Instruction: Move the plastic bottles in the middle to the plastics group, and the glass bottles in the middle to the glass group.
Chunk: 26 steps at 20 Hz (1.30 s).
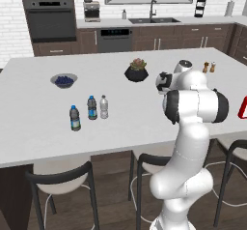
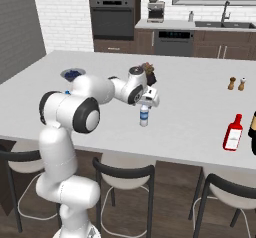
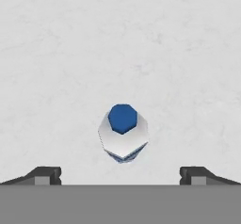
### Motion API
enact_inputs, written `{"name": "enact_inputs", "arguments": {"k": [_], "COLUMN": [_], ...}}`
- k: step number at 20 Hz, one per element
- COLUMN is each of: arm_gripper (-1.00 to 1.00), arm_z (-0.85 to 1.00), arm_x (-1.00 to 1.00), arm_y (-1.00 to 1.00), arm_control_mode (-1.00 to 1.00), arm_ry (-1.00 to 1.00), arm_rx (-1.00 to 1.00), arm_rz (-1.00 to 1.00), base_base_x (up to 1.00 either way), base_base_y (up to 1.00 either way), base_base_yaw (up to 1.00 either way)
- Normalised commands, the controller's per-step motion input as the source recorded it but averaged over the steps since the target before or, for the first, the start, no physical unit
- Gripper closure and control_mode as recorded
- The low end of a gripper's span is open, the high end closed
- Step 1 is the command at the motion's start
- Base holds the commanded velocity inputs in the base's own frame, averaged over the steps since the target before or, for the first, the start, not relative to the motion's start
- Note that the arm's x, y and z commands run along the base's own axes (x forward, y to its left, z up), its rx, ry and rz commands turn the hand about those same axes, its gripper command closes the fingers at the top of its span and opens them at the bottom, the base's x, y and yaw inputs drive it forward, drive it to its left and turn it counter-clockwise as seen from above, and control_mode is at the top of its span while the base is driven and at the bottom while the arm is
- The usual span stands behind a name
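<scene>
My fingers (image 3: 122,175) are spread wide and grasp nothing, one tip at each lower corner of the hand view. I look straight down on a water bottle (image 3: 123,132): its blue cap sits midway between my two tips and a little beyond them, with bare white bench (image 3: 117,44) all around. In the right base view my hand hangs just above that same upright bottle (image 2: 144,116), not touching it. Off to my right on the bench stands the red glass bottle (image 2: 233,132), well apart from me. In the left base view three more small bottles stand together: a blue-capped bottle (image 1: 75,118) in front, another dark-labelled bottle (image 1: 92,107) just beside a clear pale-capped bottle (image 1: 103,107).
</scene>
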Motion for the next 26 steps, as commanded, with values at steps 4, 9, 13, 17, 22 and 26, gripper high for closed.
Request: {"name": "enact_inputs", "arguments": {"k": [4,9,13,17,22,26], "arm_gripper": [-1.00,-1.00,-1.00,-1.00,-1.00,-1.00], "arm_z": [-0.20,-0.33,-0.13,-0.02,-0.05,-0.12], "arm_x": [0.21,0.14,0.02,0.00,0.04,0.19], "arm_y": [-0.04,-0.02,0.00,0.00,-0.01,0.00], "arm_control_mode": [-1.00,-1.00,-1.00,-1.00,-1.00,-1.00], "arm_ry": [0.00,0.00,0.00,0.00,-0.02,-0.02], "arm_rx": [0.00,0.00,0.00,0.00,0.00,0.00], "arm_rz": [0.09,0.06,0.06,0.02,0.00,0.00], "base_base_x": [0.00,0.00,0.00,0.00,0.00,0.00], "base_base_y": [0.00,0.00,0.00,0.00,0.00,0.00], "base_base_yaw": [0.00,0.00,0.00,0.00,0.00,0.00]}}
